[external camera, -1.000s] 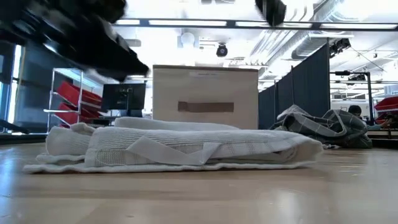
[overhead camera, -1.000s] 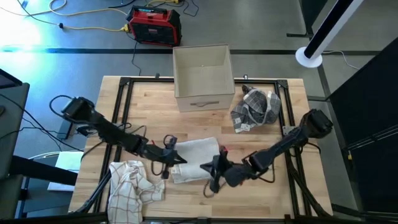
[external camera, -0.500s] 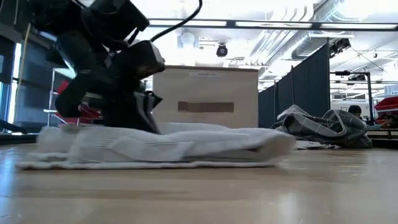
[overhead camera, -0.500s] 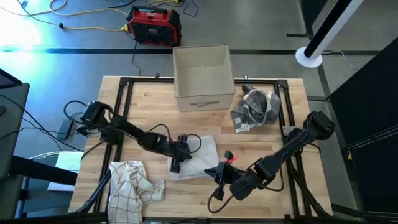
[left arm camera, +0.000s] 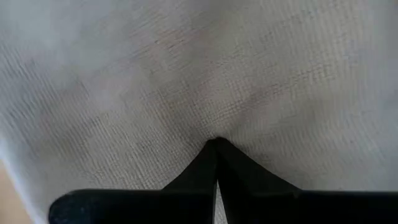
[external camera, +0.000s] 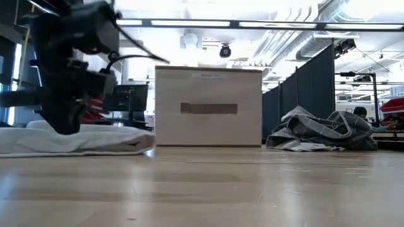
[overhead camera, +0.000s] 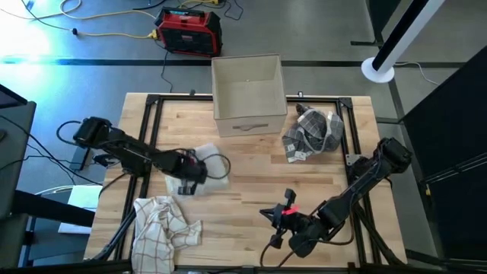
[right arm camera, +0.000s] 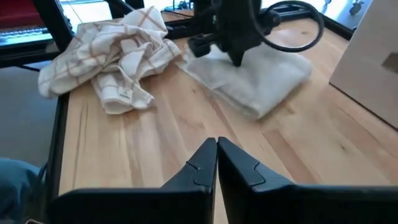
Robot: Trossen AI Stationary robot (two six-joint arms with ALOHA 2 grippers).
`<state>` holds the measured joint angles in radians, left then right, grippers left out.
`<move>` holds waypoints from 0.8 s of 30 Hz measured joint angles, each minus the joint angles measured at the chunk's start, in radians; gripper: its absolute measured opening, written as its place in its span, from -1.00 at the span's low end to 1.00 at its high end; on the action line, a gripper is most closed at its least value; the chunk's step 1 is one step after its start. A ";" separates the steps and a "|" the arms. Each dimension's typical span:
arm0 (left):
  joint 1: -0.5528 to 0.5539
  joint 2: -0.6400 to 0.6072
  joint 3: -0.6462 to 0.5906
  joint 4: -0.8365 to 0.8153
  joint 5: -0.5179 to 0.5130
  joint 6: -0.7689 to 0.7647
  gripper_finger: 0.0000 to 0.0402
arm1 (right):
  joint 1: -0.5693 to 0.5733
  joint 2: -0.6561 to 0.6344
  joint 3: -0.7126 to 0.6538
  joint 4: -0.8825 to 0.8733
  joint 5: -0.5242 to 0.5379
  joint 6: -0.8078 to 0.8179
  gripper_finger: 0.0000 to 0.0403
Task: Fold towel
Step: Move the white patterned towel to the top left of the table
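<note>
1. Far left of the desk [overhead camera: 251,164], the left arm reaches in, and its tool [overhead camera: 185,173] sits right down on the folded white towel [overhead camera: 205,169]. In the left wrist view the fingers [left arm camera: 208,168] meet at a point against the weave, so I read them as closed tight and pressing the cloth, probably to flatten the fold or slide the bundle aside. Whether any cloth is actually pinched between them, I cannot tell.
2. Just in front of it, near the desk's front-left corner, lies a crumpled checked cloth [overhead camera: 161,221], loose and unfolded. It looks like the next one waiting its turn.
3. Middle of the desk, at the back edge: a pale box [overhead camera: 247,91] with a handle strip on its front face. A faint line of print sits near the top of that face in the low view, too small to read.
4. Right of the box, a grey patterned cloth [overhead camera: 312,133] lies bunched, with a small tag on it that is also unreadable.
5. Front right, the right tool [overhead camera: 275,216] hangs over bare wood, well apart from the towel. Its fingers [right arm camera: 208,163] are pressed together with nothing in them, parked out of the way.
</note>
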<state>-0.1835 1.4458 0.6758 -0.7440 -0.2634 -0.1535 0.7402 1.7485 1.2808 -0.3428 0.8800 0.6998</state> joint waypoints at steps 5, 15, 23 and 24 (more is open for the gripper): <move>0.158 0.019 0.005 0.006 0.022 0.123 -1.00 | 0.030 0.000 0.000 -0.028 0.032 0.004 -1.00; 0.441 0.047 0.043 -0.023 -0.004 0.395 -1.00 | 0.091 0.006 -0.001 -0.040 0.083 0.052 -1.00; 0.602 0.046 0.080 0.012 -0.076 0.745 -1.00 | 0.103 0.006 -0.001 -0.041 0.102 0.089 -1.00; 0.621 0.046 0.080 0.024 -0.077 0.794 -1.00 | 0.104 0.006 -0.001 -0.041 0.103 0.092 -1.00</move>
<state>0.4372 1.4921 0.7558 -0.7198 -0.3407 0.6406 0.8440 1.7546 1.2800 -0.3843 0.9826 0.7916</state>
